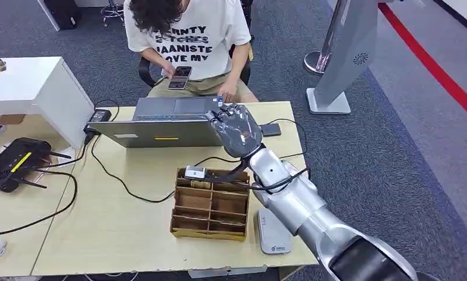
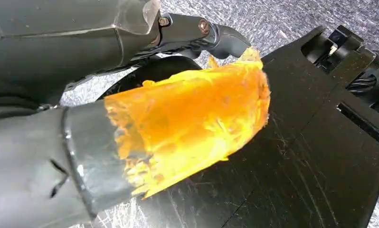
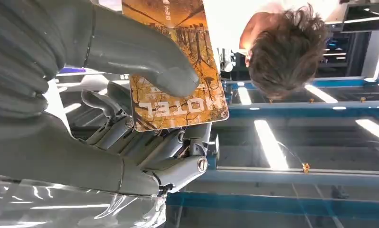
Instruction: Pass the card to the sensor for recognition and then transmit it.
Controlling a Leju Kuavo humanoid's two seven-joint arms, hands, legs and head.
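Observation:
An orange-brown card [image 3: 190, 102] printed with trees and the word HOTEL is pinched between the thumb [image 3: 171, 78] and fingers of my right hand [image 3: 130, 147]. In the head view my right hand [image 1: 238, 132] is raised over the far side of the table, its back toward me, hiding the card. It is held out toward a seated person [image 1: 187, 41]. A flat white card reader [image 1: 273, 231] lies on the table near the front edge, under my right forearm. My left hand [image 2: 130, 142] hangs low, its thumb wrapped in orange tape; its fingers are too close to read.
The person holds a phone [image 1: 180, 77] behind an open laptop [image 1: 161, 120]. A divided cardboard box [image 1: 210, 205] stands mid-table. Black cables cross the wooden table [image 1: 120, 228]. A black router [image 1: 14, 161] sits at the left.

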